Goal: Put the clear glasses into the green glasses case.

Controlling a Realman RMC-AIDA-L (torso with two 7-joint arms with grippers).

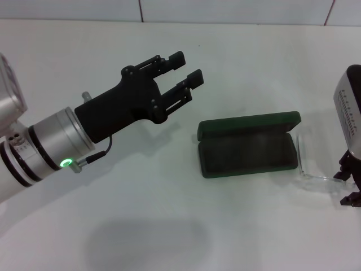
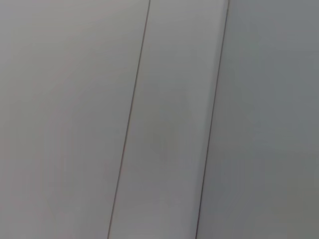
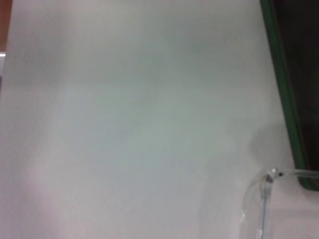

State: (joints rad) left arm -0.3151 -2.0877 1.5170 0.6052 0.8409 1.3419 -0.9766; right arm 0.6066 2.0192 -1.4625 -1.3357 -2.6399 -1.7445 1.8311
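Glasses [image 1: 307, 164] light, slippery, right of open case [image 1: 248, 148]; grip at temple | left gripper [image 1: 186, 70] released, upper left | right gripper [image 1: 350, 189] unclear

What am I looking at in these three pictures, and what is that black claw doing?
This is a two-armed robot seen by three cameras. The big picture comes from its head, looking down at a white table. The black claw is the left end effector, raised over the table with its fingers apart, holding nothing. The right end effector shows only partly at the edge. On the table lies the green glasses case, open and empty, and beside it, on the right arm's side, the clear glasses. The other two pictures come from cameras on the wrists: the left one shows only pale panels, the right one a corner of the glasses and the case's edge.
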